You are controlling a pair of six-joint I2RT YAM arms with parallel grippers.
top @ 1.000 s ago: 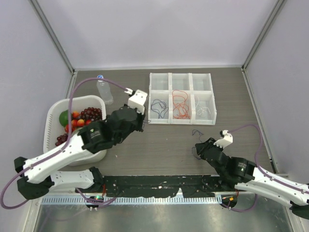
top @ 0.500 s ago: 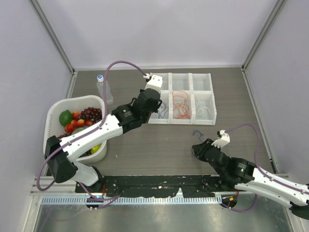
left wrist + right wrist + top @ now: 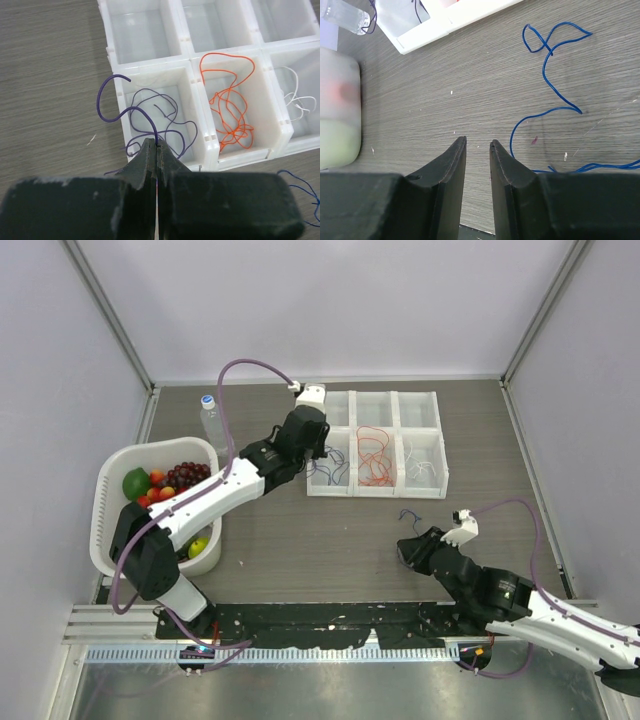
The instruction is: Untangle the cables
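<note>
Four colours of cable are showing here, and one of them is being handled. The left gripper (image 3: 156, 145) is hanging just above the near-left compartment of the white tray (image 3: 150, 66), its jaws pressed together on a purple cable (image 3: 107, 112). The free end of that cable is curling up and out over the tray's left wall. Below the jaws, a loose purple tangle is lying in the same compartment. The step in hand is looking like sorting by colour: either this strand is being laid in with its fellows or it is being teased out of them, and I cannot tell which. If it is being laid in, the hooked end is needing to come inside the walls before the jaws part, or it is likely to end up lying on the table (image 3: 445, 75).

The right gripper (image 3: 477, 142) is hovering low over the table, well apart from the tray, its jaws standing a narrow gap apart with nothing between them. A blue cable (image 3: 549, 49) is lying loose on the table just beside it. It is looking like the following pick, with the jaws yet to come down astride one thin run of it.

Counting up: one tray of six compartments. The three near ones are holding purple on the left, an orange cable (image 3: 231, 131) in the middle and a white cable (image 3: 300, 102) on the right. The three far ones are showing no cable. How many strands are making up each tangle I cannot tell. One clear bottle (image 3: 215, 425) and one white basket (image 3: 105, 490) of fruit are standing to the left.
</note>
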